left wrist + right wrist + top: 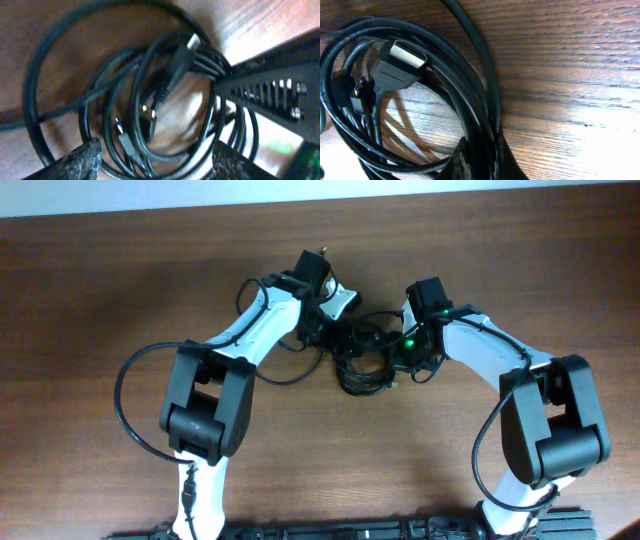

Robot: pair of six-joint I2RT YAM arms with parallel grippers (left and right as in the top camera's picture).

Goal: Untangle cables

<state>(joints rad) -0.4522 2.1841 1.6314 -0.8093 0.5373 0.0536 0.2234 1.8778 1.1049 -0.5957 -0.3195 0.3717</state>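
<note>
Cables (362,372) sit bunched at centre of table (300,470), btwn your 2 arms. Right gripper (481,161) is pinched onto a few strands. Left gripper (157,162) hangs wide apart over the coil, holding nothing. Step: starting separation. Next, prob. clamp left on another loop & pull apart gently.

Middle crowded, edges free.
I see the left gripper (160,162) and right gripper (482,160) flanking the cables (362,365), their arms blocking both sides; bare desk (100,290) lies open far left, far right and near.
</note>
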